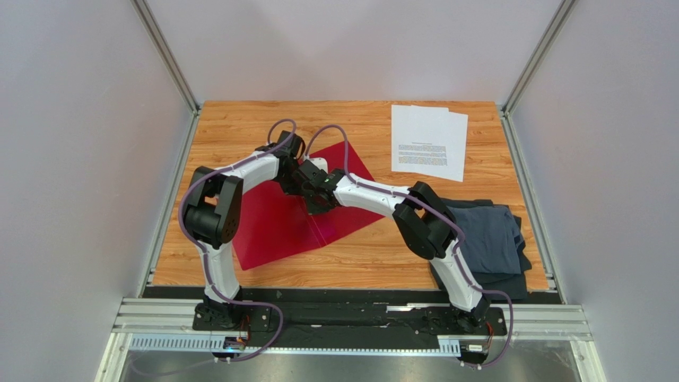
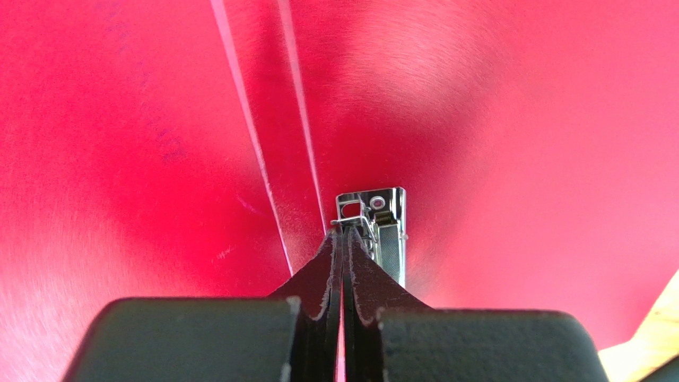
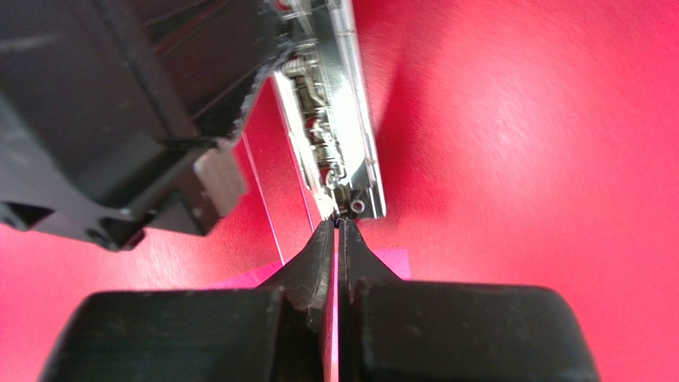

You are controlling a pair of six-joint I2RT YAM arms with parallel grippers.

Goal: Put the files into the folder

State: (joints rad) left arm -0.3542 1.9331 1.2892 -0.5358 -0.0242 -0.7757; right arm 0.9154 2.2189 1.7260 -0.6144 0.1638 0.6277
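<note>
Folder (image 1: pixel 271 227) lies open on the surface (image 1: pixel 374 256), files (image 1: pixel 429 142) well apart at the far right. Left hand (image 2: pixel 344 239) and right hand (image 3: pixel 339 231) — both pinched shut, empty — have their tips at the clip (image 2: pixel 386 223) (opening it seems the step). Next it must lift before the files are fetched.

A wooden table (image 1: pixel 239 127) with warm orange-brown grain fills the middle of the top view; plain pale grey panels close it in on three sides, a left wall (image 1: pixel 80 159), a back wall (image 1: pixel 351 48) and a right wall (image 1: pixel 606 159); slanted aluminium posts (image 1: pixel 167 56) stand at the two back corners; silver rails (image 1: pixel 530 199) run along the table's sides; a slotted aluminium beam (image 1: pixel 550 322) crosses the near edge; the light is even and soft, casting only faint shadows.
</note>
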